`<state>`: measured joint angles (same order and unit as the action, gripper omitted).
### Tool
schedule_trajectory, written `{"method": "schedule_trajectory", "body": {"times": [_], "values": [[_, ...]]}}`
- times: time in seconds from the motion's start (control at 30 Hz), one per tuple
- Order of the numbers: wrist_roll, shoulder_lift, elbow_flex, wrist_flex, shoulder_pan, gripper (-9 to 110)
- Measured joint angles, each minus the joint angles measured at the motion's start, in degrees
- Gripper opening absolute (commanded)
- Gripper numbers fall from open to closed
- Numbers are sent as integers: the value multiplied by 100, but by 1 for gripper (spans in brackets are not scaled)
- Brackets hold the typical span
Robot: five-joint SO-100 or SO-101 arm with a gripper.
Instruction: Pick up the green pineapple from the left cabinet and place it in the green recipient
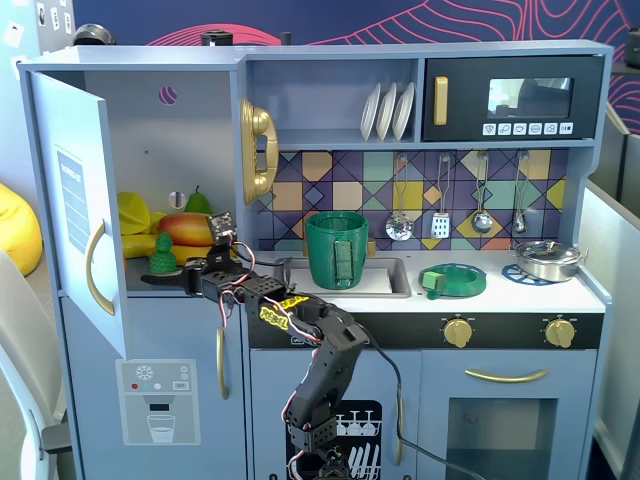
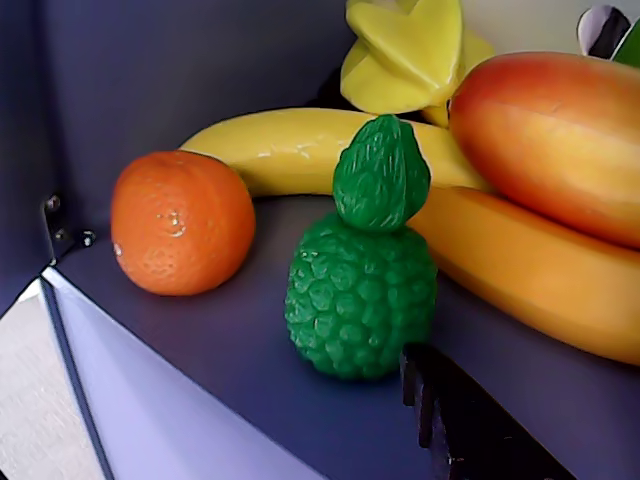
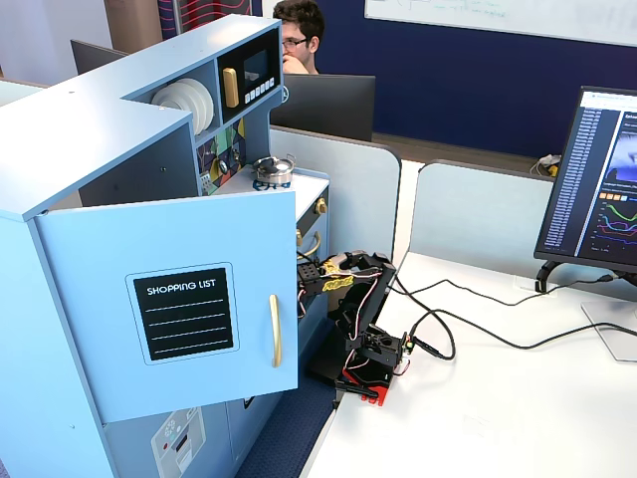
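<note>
The green pineapple point(image 1: 163, 254) stands upright at the front of the open left cabinet point(image 1: 195, 150); in the wrist view the pineapple point(image 2: 362, 290) is centre, just left of and beyond one black finger point(image 2: 455, 415). My gripper point(image 1: 168, 279) reaches into the cabinet just in front of and below the pineapple. It holds nothing, and its other finger is out of the wrist view. The tall green recipient point(image 1: 337, 248) stands in the sink area to the right. In the side fixed view the cabinet door point(image 3: 169, 299) hides gripper and pineapple.
An orange point(image 2: 182, 222), bananas point(image 2: 300, 145), a mango point(image 2: 560, 140) and a yellow starfruit point(image 2: 410, 50) crowd round the pineapple. The open door point(image 1: 75, 200) flanks the cabinet's left. A low green dish point(image 1: 453, 280) and a small pan point(image 1: 548, 258) sit on the counter.
</note>
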<state>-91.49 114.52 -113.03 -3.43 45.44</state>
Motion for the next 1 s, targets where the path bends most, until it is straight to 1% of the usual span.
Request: {"method": "schedule_trajectory", "body": {"times": [0.33, 0.57, 1.0], "values": [[0, -1415, 1292, -132, -325, 52], [18, -2241, 2224, -141, -360, 52], [18, -2979, 2936, -141, -360, 50]]}}
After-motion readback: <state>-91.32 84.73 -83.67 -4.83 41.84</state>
